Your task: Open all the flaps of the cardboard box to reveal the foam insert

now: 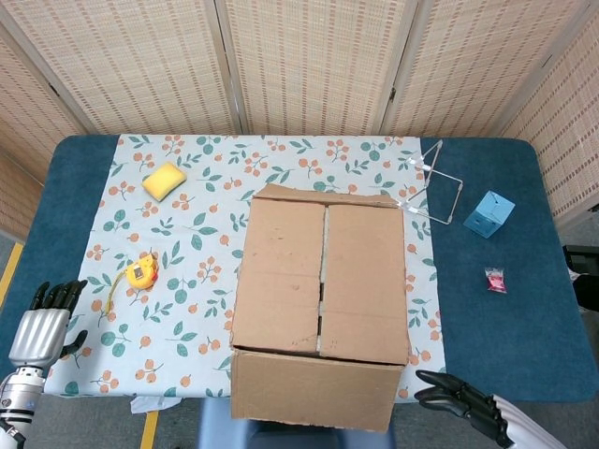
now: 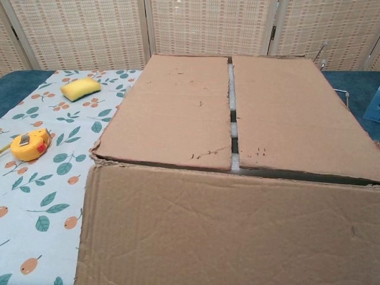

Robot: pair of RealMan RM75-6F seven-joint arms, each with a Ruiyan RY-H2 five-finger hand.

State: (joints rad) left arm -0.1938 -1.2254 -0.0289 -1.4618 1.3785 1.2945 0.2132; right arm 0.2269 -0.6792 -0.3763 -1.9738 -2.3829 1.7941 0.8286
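With both the left hand point(image 1: 42, 327) and right hand point(image 1: 463, 400) empty, fingers apart, the closed cardboard box point(image 1: 320, 281) sits between them; a careless flap pull could shove it toward the tape measure point(image 1: 141, 272)

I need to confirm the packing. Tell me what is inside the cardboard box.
Only white slivers show through the seam between the closed top flaps of the cardboard box. Everything else inside is covered.
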